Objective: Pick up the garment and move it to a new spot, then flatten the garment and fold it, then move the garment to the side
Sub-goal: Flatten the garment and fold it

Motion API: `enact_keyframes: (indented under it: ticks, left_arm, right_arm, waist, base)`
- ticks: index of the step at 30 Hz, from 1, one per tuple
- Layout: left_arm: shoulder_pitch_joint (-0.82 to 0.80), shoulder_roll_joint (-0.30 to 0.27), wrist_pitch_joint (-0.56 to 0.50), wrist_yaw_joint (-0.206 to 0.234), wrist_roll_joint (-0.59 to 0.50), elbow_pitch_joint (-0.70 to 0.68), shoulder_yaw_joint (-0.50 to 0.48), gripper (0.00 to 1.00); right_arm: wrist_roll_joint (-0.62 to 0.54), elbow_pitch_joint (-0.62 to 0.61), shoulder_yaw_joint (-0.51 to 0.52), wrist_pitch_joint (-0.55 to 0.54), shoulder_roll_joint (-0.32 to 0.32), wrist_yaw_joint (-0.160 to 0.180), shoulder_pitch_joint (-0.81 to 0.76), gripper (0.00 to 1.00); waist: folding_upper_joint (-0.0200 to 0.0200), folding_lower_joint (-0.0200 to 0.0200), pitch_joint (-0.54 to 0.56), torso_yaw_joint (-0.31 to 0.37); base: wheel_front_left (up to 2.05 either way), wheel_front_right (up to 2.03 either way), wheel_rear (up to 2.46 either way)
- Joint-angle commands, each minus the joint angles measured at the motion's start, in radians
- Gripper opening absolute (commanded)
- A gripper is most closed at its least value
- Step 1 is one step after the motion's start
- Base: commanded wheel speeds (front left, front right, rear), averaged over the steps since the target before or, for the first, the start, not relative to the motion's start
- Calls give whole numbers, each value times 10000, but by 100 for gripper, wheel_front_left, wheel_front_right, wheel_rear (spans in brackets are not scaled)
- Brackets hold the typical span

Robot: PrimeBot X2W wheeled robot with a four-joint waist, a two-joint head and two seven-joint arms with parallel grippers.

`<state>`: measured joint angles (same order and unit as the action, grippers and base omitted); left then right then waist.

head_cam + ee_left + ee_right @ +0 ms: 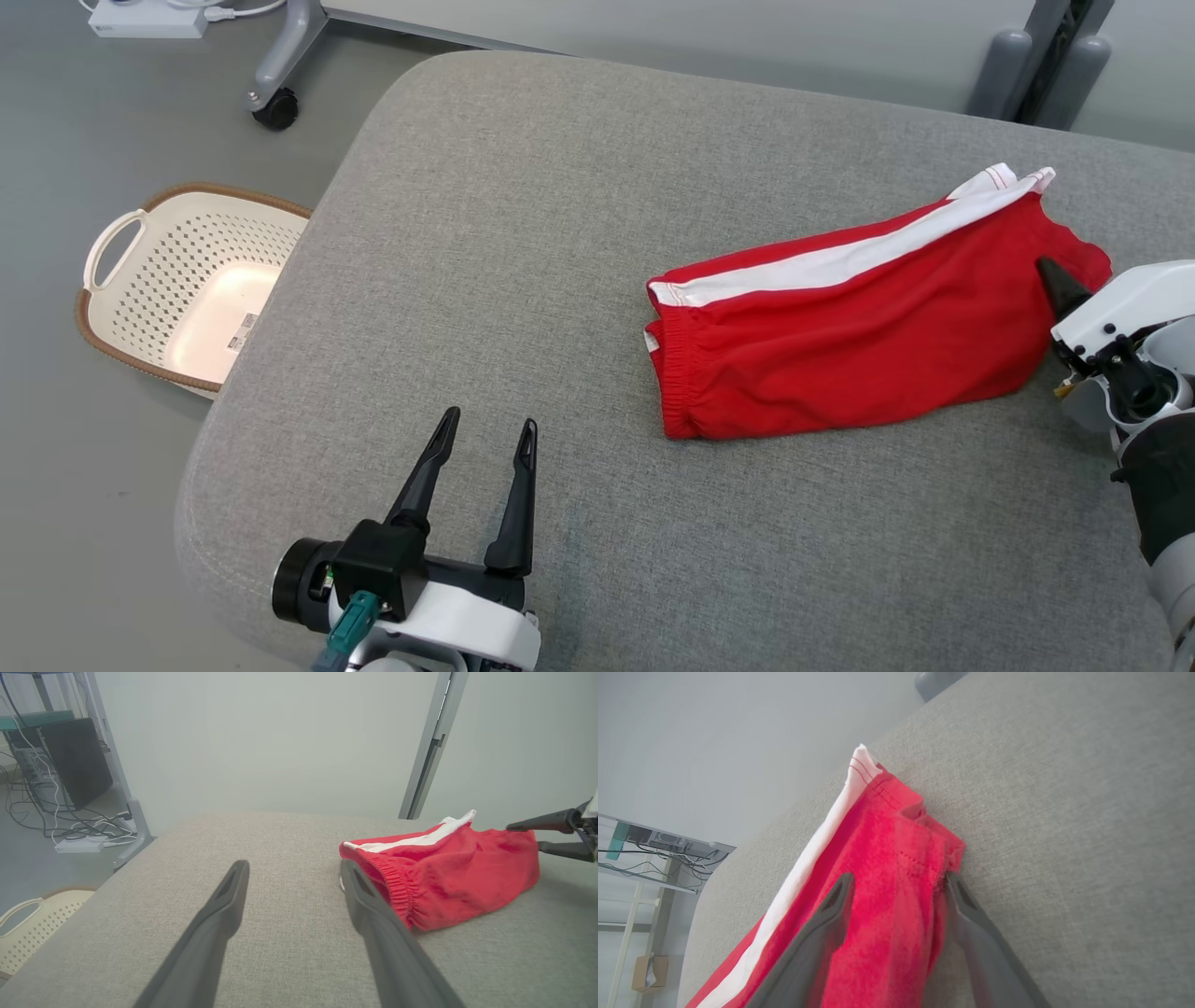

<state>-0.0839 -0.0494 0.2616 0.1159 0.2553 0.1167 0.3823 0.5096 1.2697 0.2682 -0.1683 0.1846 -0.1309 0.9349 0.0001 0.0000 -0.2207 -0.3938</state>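
garment (840, 327): red shorts laid on grey cushion (523, 233), robot's right | judged light, limp, not fragile; best pinched through all layers at waistband or hem | left gripper (492, 418) jaws spread, empty | right gripper (897, 877) jaws spread astride leg hem, nothing clamped | hem stitching resolved in right wrist view; basket (159, 271) on floor seen partly in head view

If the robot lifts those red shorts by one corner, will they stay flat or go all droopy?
Probably droopy: the red shorts lie in soft wrinkles on the grey cushion. Likely light, being thin cloth. Pushed, they'd probably bunch rather than slide.
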Motion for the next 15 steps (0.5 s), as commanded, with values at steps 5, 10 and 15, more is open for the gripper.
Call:
enact_keyframes:
  ticks: [5,10,15]
  left_arm:
    - [107,-35,30,42,57,-1,-35,100]
    - [73,-35,30,64,95,-58,-9,100]
    - [84,-35,30,78,146,-72,8,100]
  right_arm:
    - [-17,118,152,-156,297,3,-250,100]
    - [-343,186,498,-489,442,3,-321,100]
    - [-767,243,992,-1128,415,8,-668,100]
  waist:
    - [-1,0,23,-54]
    - [-1,0,-50,-88]
    - [-1,0,-110,-122]
  base:
    - [0,0,0]
    - [0,0,0]
    - [0,0,0]
